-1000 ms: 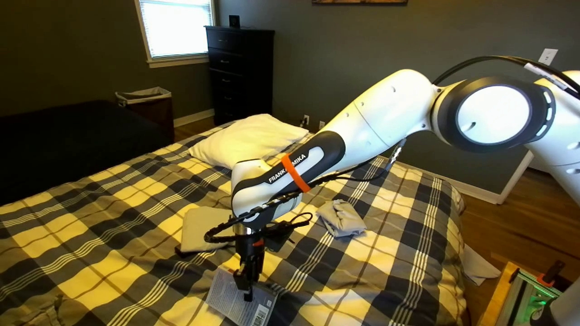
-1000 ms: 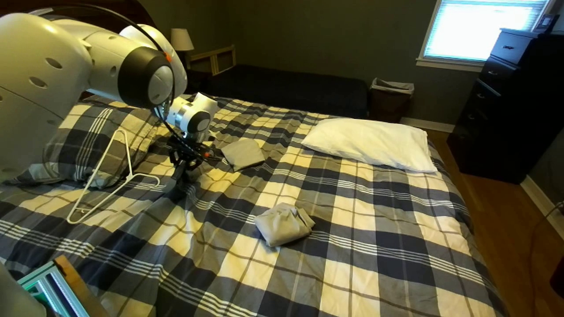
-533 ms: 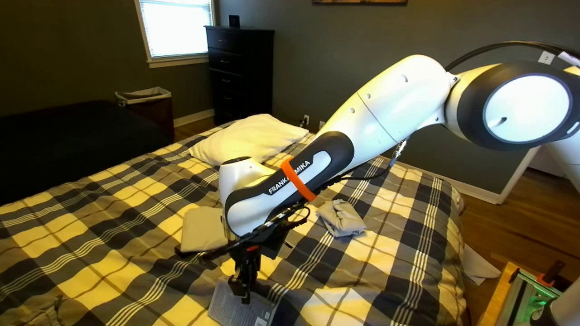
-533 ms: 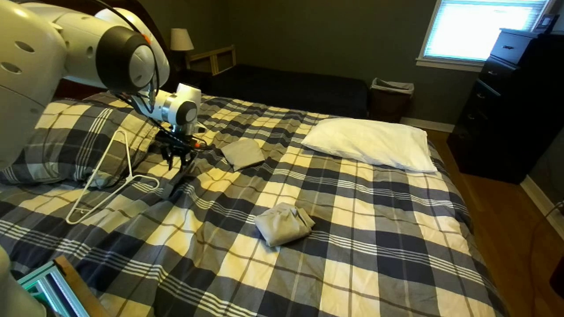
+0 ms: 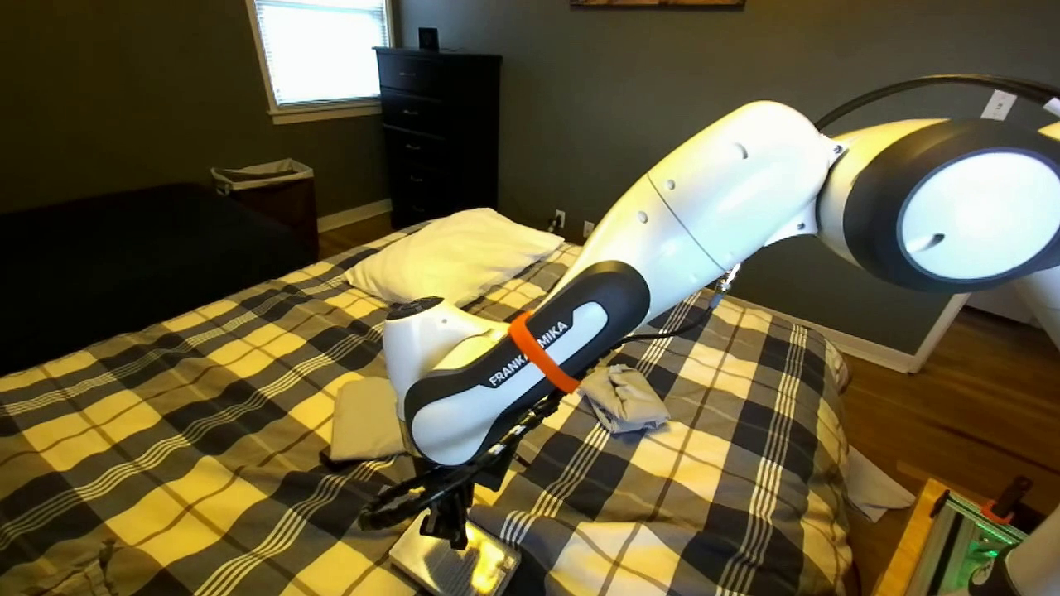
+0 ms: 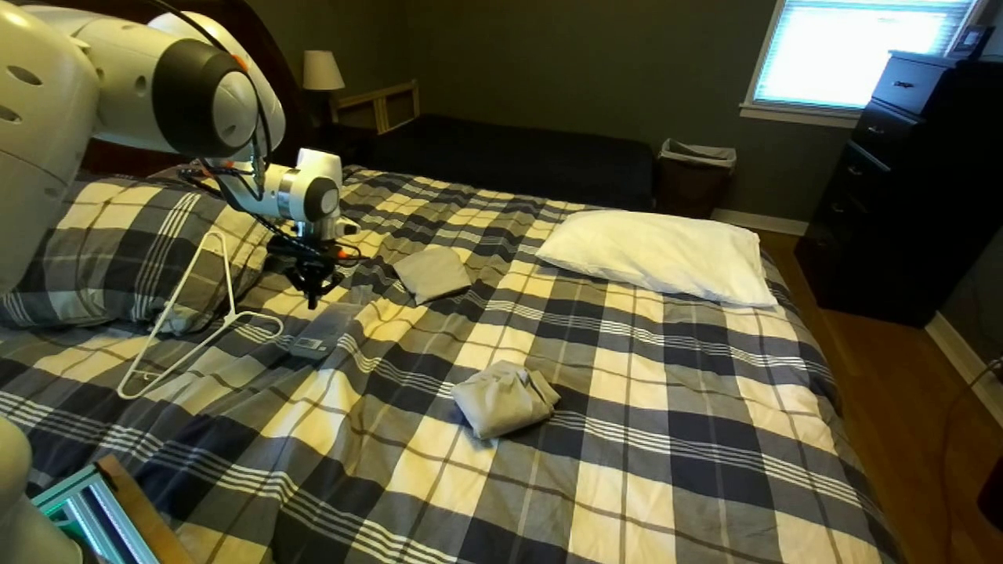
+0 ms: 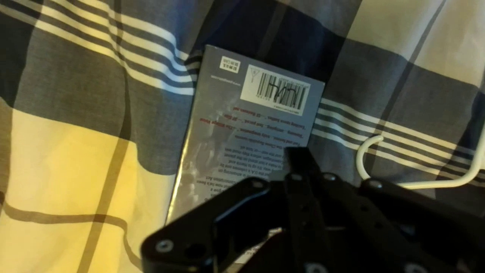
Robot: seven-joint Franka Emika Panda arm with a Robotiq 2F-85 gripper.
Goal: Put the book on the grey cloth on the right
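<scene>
Fingers (image 7: pixel 299 161) drawn together, with nothing showing between them, were poised over the book (image 7: pixel 242 140), which lay back cover up on the plaid bedspread (image 7: pixel 72 136); whether the tips touched it could not be told. The grey cloth (image 6: pixel 505 399) sat well apart, so the carrying seemed not yet begun. Trouble could start with the grip: joined as they were above the cover, the fingers would, if lowered, likely just push the book down into its soft support. Even if spread first, they might fail to get under so thin an edge, since the fabric could yield and let the book tilt or sink. The glossy cover, bright with reflected light in an exterior view, might also slip from a shallow pinch. Nearby lay a white hanger (image 6: pixel 229 316), which a low sideways sweep could catch. A flat square cloth (image 6: pixel 432 276), nearer the book than the lumpy one, could be mistaken for the goal. As for make and feel, the book looked like a slim paperback, straight-edged and smooth, with small print and a pale barcode panel (image 7: pixel 276 91). The grey cloth was a matt, lumpy bundle, creased and unevenly folded, and a stiff book could slide off its crest. Around them the bedspread ran in soft ridges that bent its white stripes.
</scene>
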